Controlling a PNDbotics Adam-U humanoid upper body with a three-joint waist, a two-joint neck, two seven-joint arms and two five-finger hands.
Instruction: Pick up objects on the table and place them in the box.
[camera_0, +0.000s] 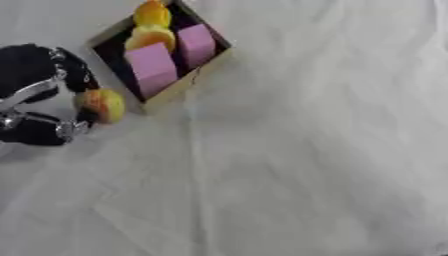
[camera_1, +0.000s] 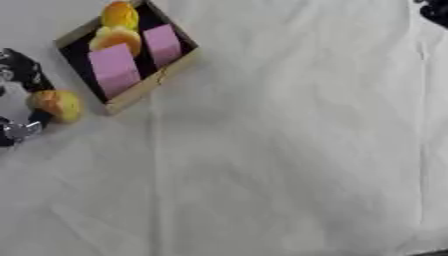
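Note:
A shallow box (camera_0: 182, 88) with a pale rim and dark inside lies tilted at the upper left. Inside it are two pink blocks (camera_0: 152, 67) (camera_0: 196, 44) and two orange-yellow round things (camera_0: 150, 36) (camera_0: 152, 13). My left hand (camera_0: 52, 95) comes in from the left edge, just left of the box's near corner. Its fingers and thumb are curled on an orange-yellow round fruit-like object (camera_0: 103, 105), which is outside the box. A dark bit at the top right corner (camera_1: 435, 10) may be my right hand; too little of it shows.
A wrinkled white cloth (camera_0: 297, 160) covers the whole table, with folds running down the middle and the right side.

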